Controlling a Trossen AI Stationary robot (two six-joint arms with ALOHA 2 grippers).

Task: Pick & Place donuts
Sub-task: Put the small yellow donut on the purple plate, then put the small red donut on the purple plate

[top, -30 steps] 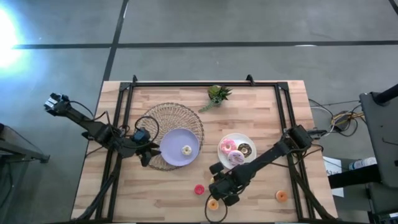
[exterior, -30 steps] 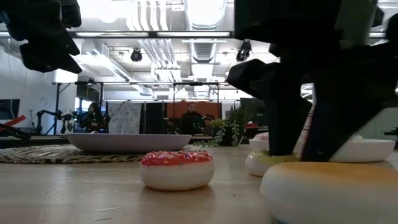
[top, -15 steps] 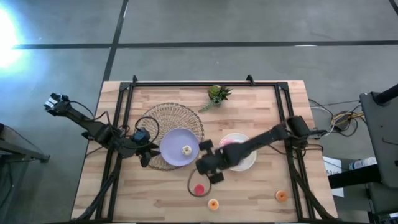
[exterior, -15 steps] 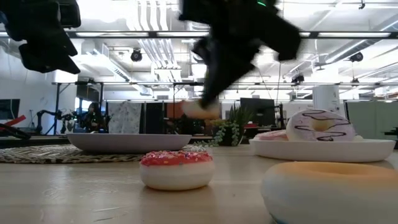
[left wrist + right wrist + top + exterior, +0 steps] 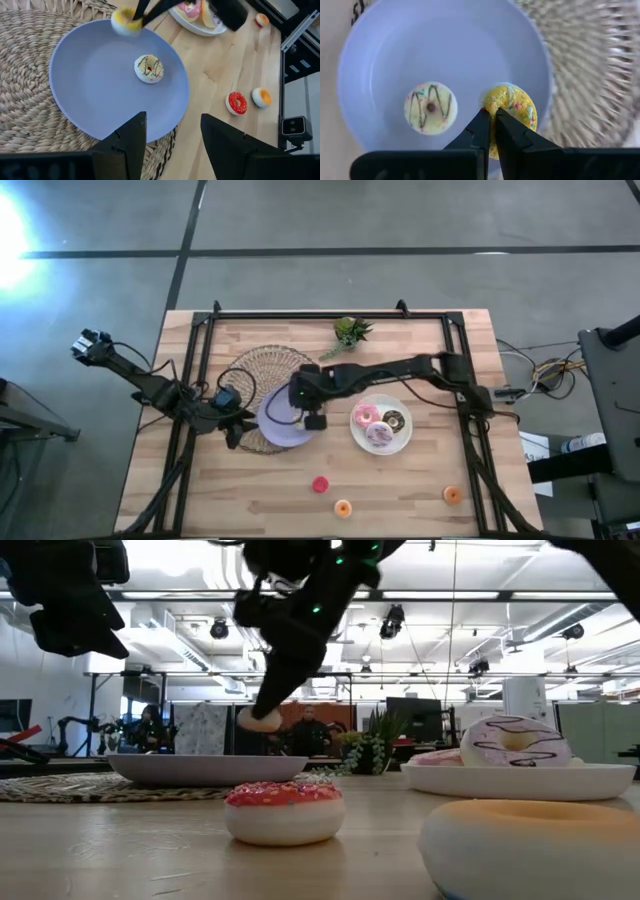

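Observation:
My right gripper [image 5: 305, 410] hangs above the lavender plate [image 5: 272, 422] and is shut on a small yellow sprinkled donut [image 5: 512, 107]. A white donut with dark drizzle [image 5: 431, 107] lies flat on that plate. My left gripper [image 5: 238, 428] waits open at the plate's left edge, touching nothing. A red donut [image 5: 320, 484] and two orange donuts [image 5: 343, 507] [image 5: 452, 495] lie on the table near its front edge. Pink donuts [image 5: 365, 416] and a chocolate one [image 5: 394, 420] lie on the white plate [image 5: 404, 442]. My right gripper pinches the yellow donut by one side of its ring [image 5: 492, 111] between its two fingertips [image 5: 481, 125]. The fingers slant down from above, coming from the table's right. The donut [image 5: 262, 720] sits tilted at the fingertips, lifted clear above the lavender plate.
The lavender plate rests on a round wicker mat [image 5: 262, 368]. A small green plant [image 5: 350, 332] stands at the far middle. A black frame [image 5: 195, 380] runs along the table's left, right and far sides. Bare wood lies between the two plates and the front donuts.
My right gripper has risen from near the table's front edge and gone toward the far left, from beside the front orange donut to above the lavender plate. It carries the small yellow donut, lifted clear of the table. The white plate's donuts show again.

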